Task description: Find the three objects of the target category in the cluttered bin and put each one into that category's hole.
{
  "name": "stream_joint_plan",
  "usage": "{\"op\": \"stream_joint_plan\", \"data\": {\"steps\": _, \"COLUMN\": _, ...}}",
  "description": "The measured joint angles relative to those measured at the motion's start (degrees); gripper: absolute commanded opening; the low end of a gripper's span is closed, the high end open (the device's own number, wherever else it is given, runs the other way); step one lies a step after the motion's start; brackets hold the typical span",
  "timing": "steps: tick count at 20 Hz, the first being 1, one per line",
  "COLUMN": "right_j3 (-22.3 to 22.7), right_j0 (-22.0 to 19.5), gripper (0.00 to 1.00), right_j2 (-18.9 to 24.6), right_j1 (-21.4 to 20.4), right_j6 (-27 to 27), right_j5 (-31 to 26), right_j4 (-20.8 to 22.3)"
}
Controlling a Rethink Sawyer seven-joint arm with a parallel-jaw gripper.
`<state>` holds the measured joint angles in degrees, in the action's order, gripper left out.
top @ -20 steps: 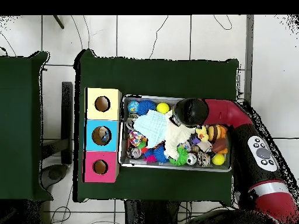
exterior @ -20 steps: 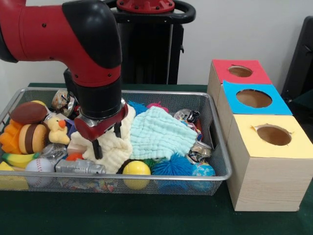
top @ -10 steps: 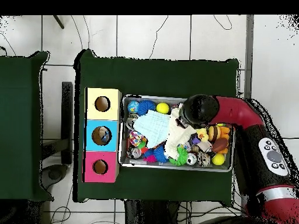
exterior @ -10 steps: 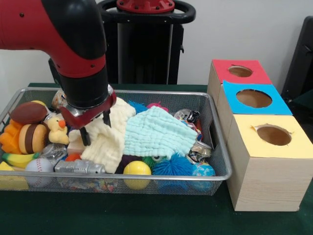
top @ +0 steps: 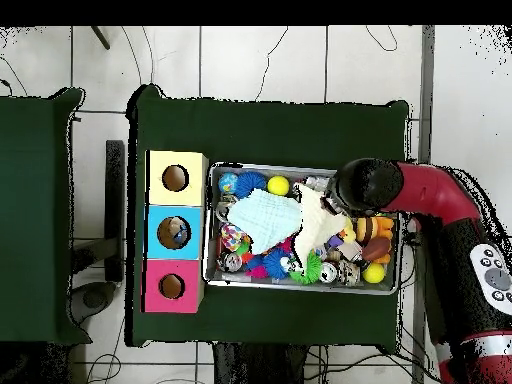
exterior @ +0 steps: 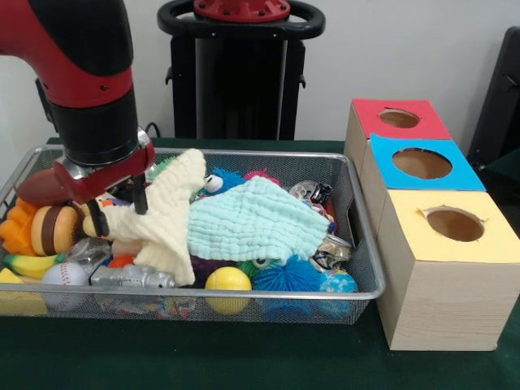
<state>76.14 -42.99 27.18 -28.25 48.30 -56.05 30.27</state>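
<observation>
The wire-mesh bin [exterior: 244, 153] is full of toys and two cloths. My gripper [exterior: 119, 211] is low over the bin's left part, shut on a cream cloth [exterior: 166, 223], which is pulled up and stretched leftward. A mint cloth [exterior: 252, 219] lies beside it in the middle. The round hole [exterior: 399, 119] in the red-topped box is at the far right, apart from the gripper. In the overhead view the arm [top: 362, 186] covers the gripper above the bin [top: 300, 287]; the cream cloth [top: 318, 222] and the red-topped hole [top: 172, 286] show there.
Blue-topped [exterior: 422, 163] and yellow-topped [exterior: 455, 224] hole boxes stand nearer along the bin's right side. Around the cloths lie a yellow ball [exterior: 227, 281], a baseball [exterior: 65, 276], a toy burger [exterior: 53, 230], a blue spiky ball [exterior: 288, 276] and a silver toy [exterior: 130, 277].
The gripper has moved left across the bin, dragging the cream cloth with it. The mint cloth has stayed in place, and toys at the bin's back are uncovered.
</observation>
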Motion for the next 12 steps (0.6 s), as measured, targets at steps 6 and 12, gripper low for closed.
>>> {"op": "stream_joint_plan", "data": {"steps": 6, "right_j3": -0.6, "right_j0": -0.6, "gripper": 1.0, "right_j2": 0.0, "right_j1": -0.9, "right_j6": 0.0, "right_j5": 0.0, "right_j4": 0.0}}
{"op": "stream_joint_plan", "data": {"steps": 12, "right_j3": -0.6, "right_j0": -0.4, "gripper": 1.0, "right_j2": 0.0, "right_j1": -1.5, "right_j6": 0.0, "right_j5": 0.0, "right_j4": 0.0}}
